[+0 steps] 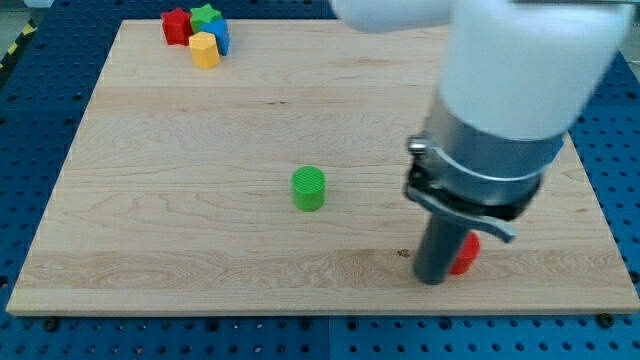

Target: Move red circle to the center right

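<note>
The red circle (466, 254) lies on the wooden board (200, 180) near the view's bottom right, mostly hidden behind my rod. My tip (432, 279) rests on the board just left of the red circle and looks to be touching it. The arm's big white and grey body fills the view's upper right and covers the board's right side.
A green cylinder (309, 188) stands near the board's middle, left of my tip. At the view's top left is a tight cluster: a red block (177, 25), a green block (205, 15), a blue block (220, 36) and a yellow block (204, 49).
</note>
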